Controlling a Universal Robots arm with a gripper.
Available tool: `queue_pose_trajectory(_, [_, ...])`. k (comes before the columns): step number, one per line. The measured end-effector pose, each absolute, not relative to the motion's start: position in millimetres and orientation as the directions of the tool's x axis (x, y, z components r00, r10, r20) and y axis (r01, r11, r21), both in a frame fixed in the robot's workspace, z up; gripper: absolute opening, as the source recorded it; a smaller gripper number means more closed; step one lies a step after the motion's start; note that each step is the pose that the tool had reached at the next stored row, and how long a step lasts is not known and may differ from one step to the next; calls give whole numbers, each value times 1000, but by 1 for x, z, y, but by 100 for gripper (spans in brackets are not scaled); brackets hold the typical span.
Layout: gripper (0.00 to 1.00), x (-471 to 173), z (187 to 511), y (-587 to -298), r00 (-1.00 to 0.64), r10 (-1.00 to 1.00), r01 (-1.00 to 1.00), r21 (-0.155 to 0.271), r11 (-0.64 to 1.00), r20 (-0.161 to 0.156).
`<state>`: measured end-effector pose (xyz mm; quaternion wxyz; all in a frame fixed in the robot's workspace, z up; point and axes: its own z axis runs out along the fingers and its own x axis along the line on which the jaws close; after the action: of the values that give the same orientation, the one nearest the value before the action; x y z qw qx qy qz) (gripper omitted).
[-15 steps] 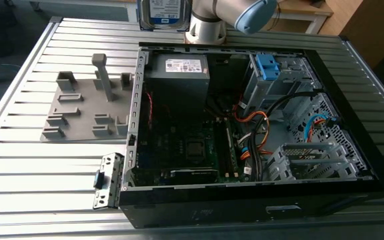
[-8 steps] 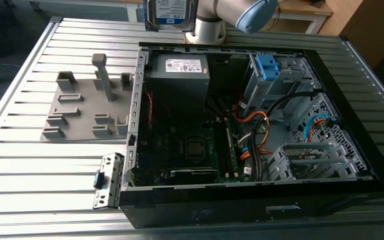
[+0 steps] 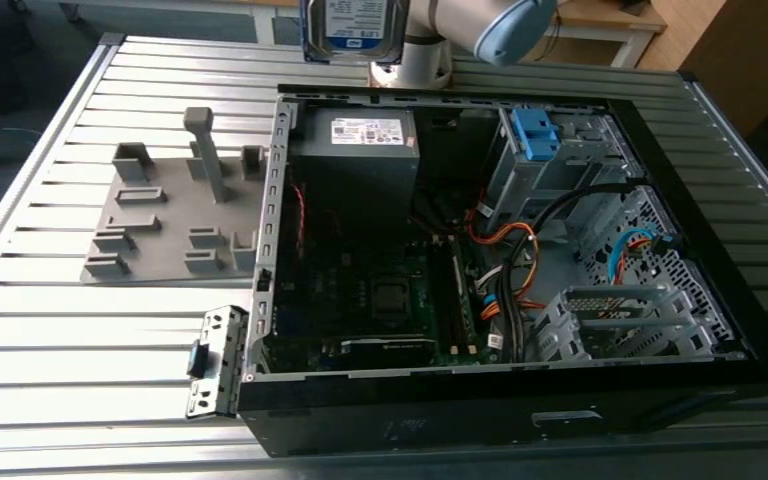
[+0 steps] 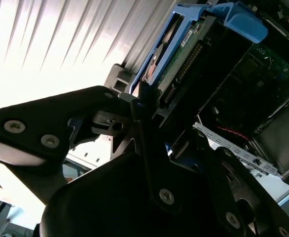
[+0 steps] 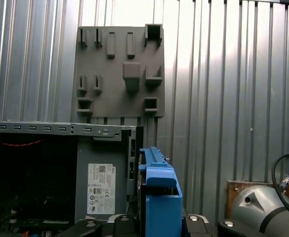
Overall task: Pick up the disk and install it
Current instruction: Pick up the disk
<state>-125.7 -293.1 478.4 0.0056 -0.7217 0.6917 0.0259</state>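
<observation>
**Disk held in the gripper, beside the open case.** In the exterior view you see the disk [image 3: 344, 28] at the upper edge of the picture. Its white-and-blue label faces the camera, it sits just beside the arm [image 3: 498, 25], and it is lifted clear of the slatted metal table [image 3: 37, 330].

In the second wrist view the gripper [image 4: 143, 106] has its jaws closed on one end of the disk [image 4: 181, 61]. The blue rail frame [image 4: 243, 24] runs along the drive's edges. In the first wrist view the same frame [image 5: 159, 192] stands close to the camera.

Beyond the frame you can make out the grey box with a white sticker [image 5: 102, 173] and the grey fixture plate [image 5: 120, 69].

In the exterior view the computer case [image 3: 275, 200] lies open on the table. The grey box [image 3: 357, 150] sits in its far corner, and a blue bracket [image 3: 534, 135] sits in the drive bay toward the exterior view's right. The fixture plate [image 3: 171, 220] lies just beside the case, on the exterior view's left.
</observation>
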Motion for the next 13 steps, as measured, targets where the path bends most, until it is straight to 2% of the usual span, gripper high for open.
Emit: queue_pose_trajectory(13, [36, -109, 478, -294, 42, -998, -999, 28, -43, -45])
